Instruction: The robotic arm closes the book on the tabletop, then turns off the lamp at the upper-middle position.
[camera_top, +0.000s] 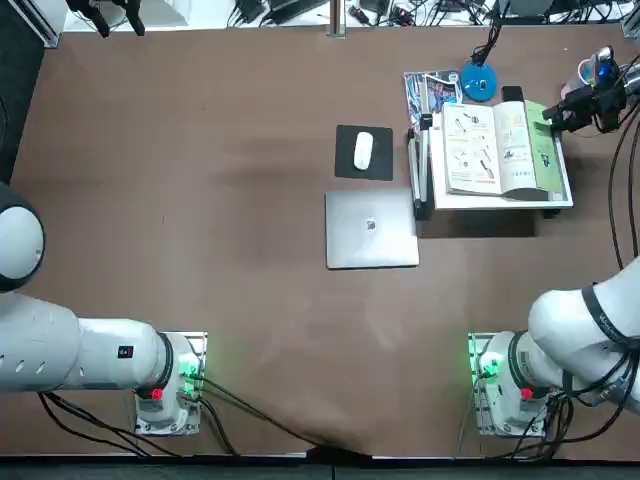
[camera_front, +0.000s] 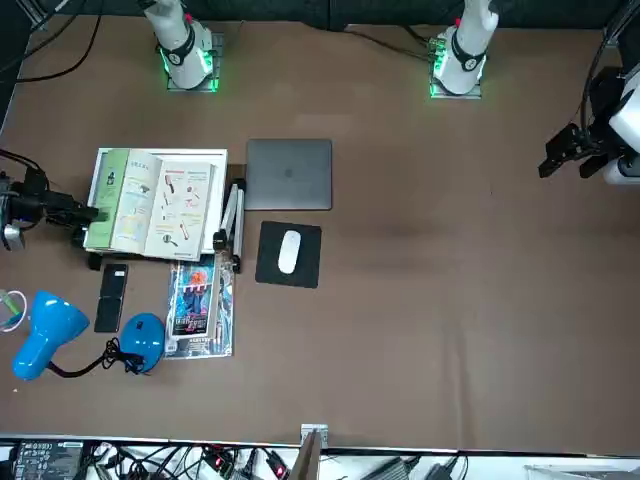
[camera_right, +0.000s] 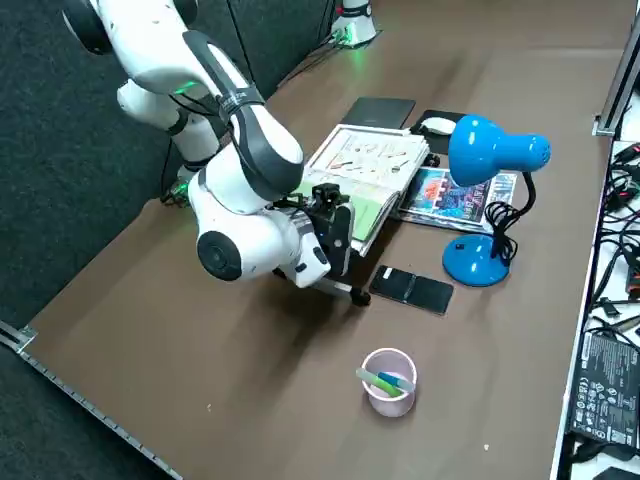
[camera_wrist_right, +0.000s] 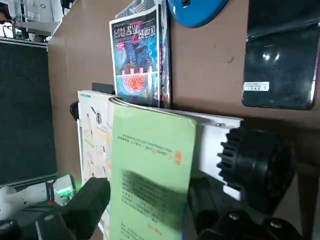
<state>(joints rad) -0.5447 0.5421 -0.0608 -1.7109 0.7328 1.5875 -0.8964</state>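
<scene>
The book lies open on a small white stand at the far right of the tabletop, white illustrated pages up. Its green cover forms the right-hand edge. My right gripper is at that edge, open, and in the wrist view the green cover lies between its two black fingers. The side view shows the gripper low beside the book. The lamp stands just behind the book, with a blue disc base and a blue head.
A glossy magazine and a black phone lie by the lamp. A pink cup stands near the table's right edge. A closed grey laptop and a white mouse on a black pad sit left of the stand.
</scene>
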